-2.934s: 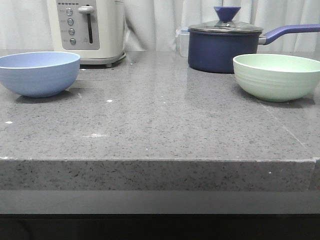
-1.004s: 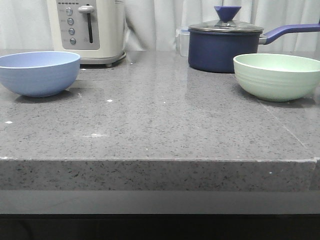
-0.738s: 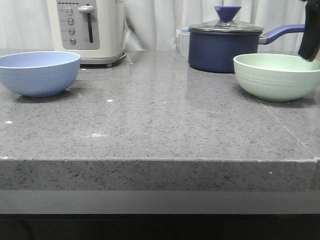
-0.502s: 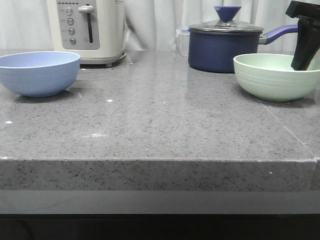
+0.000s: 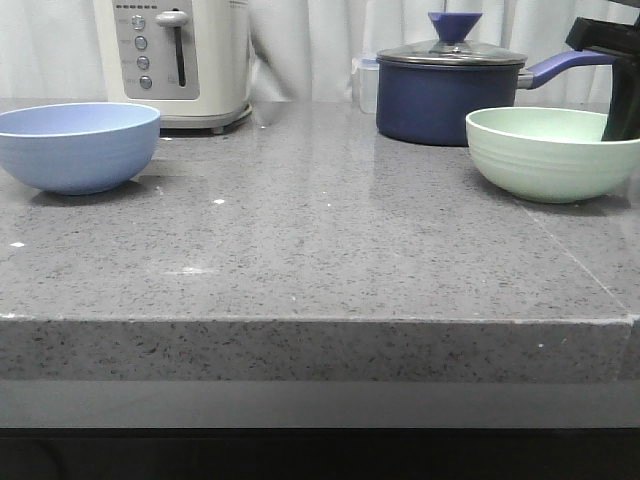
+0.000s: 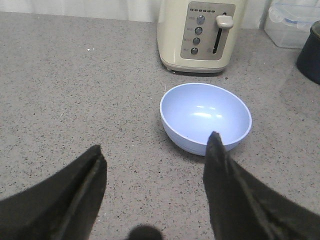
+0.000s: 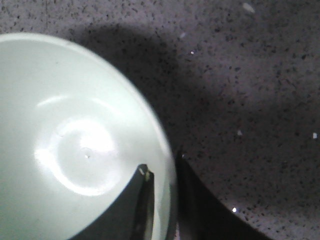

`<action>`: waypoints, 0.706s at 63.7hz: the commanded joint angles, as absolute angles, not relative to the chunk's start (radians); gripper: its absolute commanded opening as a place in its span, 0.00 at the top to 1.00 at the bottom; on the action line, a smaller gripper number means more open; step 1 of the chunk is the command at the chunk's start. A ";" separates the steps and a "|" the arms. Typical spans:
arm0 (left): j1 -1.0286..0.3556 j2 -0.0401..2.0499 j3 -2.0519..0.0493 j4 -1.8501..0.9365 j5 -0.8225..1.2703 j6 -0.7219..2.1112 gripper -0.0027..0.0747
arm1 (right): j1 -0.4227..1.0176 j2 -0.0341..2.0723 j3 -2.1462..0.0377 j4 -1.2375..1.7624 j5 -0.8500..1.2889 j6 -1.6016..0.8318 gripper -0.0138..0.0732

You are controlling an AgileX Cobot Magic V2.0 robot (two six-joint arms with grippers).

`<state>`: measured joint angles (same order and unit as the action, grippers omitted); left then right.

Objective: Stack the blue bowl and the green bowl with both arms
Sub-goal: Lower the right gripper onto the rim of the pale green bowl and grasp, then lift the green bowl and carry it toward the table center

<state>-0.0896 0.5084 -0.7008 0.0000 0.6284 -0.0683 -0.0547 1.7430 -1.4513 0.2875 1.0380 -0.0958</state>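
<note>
The blue bowl (image 5: 78,147) sits upright at the left of the grey counter, in front of the toaster. In the left wrist view it (image 6: 205,117) lies ahead of my left gripper (image 6: 154,142), which is open, empty and held above the counter, one fingertip over the bowl's near rim. The green bowl (image 5: 550,155) sits at the right. My right gripper (image 5: 625,120) reaches down at its right rim. In the right wrist view the gripper (image 7: 162,162) straddles the green bowl's (image 7: 75,140) rim, one finger inside and one outside, closed narrowly on it.
A cream toaster (image 5: 175,60) stands behind the blue bowl. A dark navy lidded saucepan (image 5: 450,90) stands just behind the green bowl, its handle pointing right. A clear container (image 5: 365,85) sits beside it. The counter's front edge (image 5: 320,320) runs across the view.
My right gripper has come in from the upper right, dropped into the green bowl and shifted right against its rim. Both bowls stay in place.
</note>
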 commanded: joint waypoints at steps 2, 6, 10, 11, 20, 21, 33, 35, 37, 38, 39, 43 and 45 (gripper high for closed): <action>-0.090 0.520 -0.727 0.000 0.556 -0.068 0.43 | -0.061 1.698 -1.484 0.310 1.012 -0.111 0.78; -0.090 0.520 -0.727 0.000 0.556 -0.068 0.43 | -0.061 1.697 -1.484 0.310 1.012 -0.111 0.83; -0.090 0.520 -0.727 0.000 0.556 -0.068 0.43 | -0.061 1.693 -1.484 0.310 1.012 -0.111 0.88; -0.090 0.520 -0.727 0.000 0.556 -0.068 0.43 | -0.061 1.692 -1.484 0.310 1.012 -0.111 0.90; -0.090 0.520 -0.727 0.000 0.556 -0.068 0.43 | -0.059 1.668 -1.485 0.310 1.012 -0.111 0.91; -0.090 0.520 -0.727 0.000 0.556 -0.068 0.43 | -0.058 1.662 -1.485 0.310 1.012 -0.111 0.91; -0.090 0.520 -0.727 0.000 0.556 -0.068 0.43 | 0.015 1.648 -1.512 0.295 1.021 -0.112 0.91; -0.090 0.520 -0.727 0.000 0.556 -0.068 0.43 | 0.034 1.652 -1.524 0.295 1.021 -0.112 0.91; -0.090 0.520 -0.727 0.000 0.556 -0.068 0.43 | 0.059 1.657 -1.539 0.295 1.016 -0.109 0.90; -0.090 0.520 -0.727 0.000 0.556 -0.068 0.43 | 0.070 1.659 -1.545 0.295 1.016 -0.106 0.90; -0.090 0.520 -0.727 0.000 0.556 -0.068 0.43 | 0.080 1.661 -1.552 0.295 1.014 -0.101 0.90; -0.090 0.520 -0.727 0.000 0.556 -0.068 0.43 | 0.146 1.680 -1.601 0.293 1.015 -0.079 0.90; -0.090 0.520 -0.727 0.000 0.556 -0.068 0.43 | 0.177 1.694 -1.626 0.287 1.015 -0.071 0.90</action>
<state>-0.0896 0.5084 -0.7008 0.0000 0.6284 -0.0665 0.1194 1.7174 -1.5500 0.2787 1.0400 -0.0859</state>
